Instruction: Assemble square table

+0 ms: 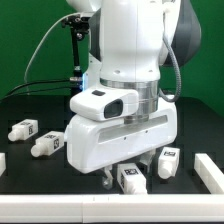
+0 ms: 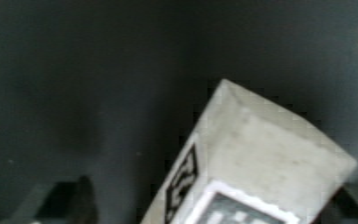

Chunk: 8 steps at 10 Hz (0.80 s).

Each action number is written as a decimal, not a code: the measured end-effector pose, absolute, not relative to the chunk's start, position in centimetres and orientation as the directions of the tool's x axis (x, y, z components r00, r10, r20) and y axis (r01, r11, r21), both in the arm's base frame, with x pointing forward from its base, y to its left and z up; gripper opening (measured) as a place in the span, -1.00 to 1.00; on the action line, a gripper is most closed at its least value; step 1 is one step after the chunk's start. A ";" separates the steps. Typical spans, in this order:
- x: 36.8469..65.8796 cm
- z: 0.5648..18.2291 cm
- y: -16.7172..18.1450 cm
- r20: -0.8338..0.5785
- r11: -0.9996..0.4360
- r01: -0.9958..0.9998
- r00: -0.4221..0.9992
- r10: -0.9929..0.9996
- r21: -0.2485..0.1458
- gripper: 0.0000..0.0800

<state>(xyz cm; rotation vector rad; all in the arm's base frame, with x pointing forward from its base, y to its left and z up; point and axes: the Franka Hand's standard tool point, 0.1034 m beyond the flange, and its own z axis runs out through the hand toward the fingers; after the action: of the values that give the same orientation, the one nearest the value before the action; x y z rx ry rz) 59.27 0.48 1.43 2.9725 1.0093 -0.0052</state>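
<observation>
My gripper [image 1: 121,178] is low over the black table at the front, open. A short white table leg [image 1: 131,180] with a black-and-white tag lies between its fingers. In the wrist view the leg [image 2: 256,165] fills the space by the gripper [image 2: 211,208], tilted, tag face showing. One dark finger [image 2: 62,200] stands apart from the leg's side. Three more tagged legs lie on the table: two on the exterior view's left [image 1: 22,128] [image 1: 47,146] and one on the right [image 1: 168,160]. The square tabletop slab is hidden or out of view.
The arm's white body [image 1: 125,90] blocks the middle of the exterior view. A plain white border bar [image 1: 208,170] lies at the exterior view's right, and another bar end [image 1: 2,160] at the left edge. A black stand [image 1: 75,50] rises behind.
</observation>
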 end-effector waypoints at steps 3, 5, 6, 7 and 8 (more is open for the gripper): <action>59.3 1.4 0.4 -0.004 -0.790 0.613 0.790 0.613 0.002 -0.30; 57.6 2.3 -3.1 -0.012 -0.705 0.709 0.705 0.709 0.011 -0.30; 56.5 2.9 -5.6 -0.022 -0.663 0.749 0.663 0.749 0.009 -0.30; 55.3 2.9 -8.2 -0.032 -0.639 0.769 0.639 0.769 0.004 -0.30; 54.3 2.4 -9.9 -0.023 -0.620 0.784 0.621 0.784 0.016 -0.30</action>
<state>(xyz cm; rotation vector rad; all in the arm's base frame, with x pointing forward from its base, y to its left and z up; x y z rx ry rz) 54.32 -9.85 2.37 2.8056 1.3573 -0.0215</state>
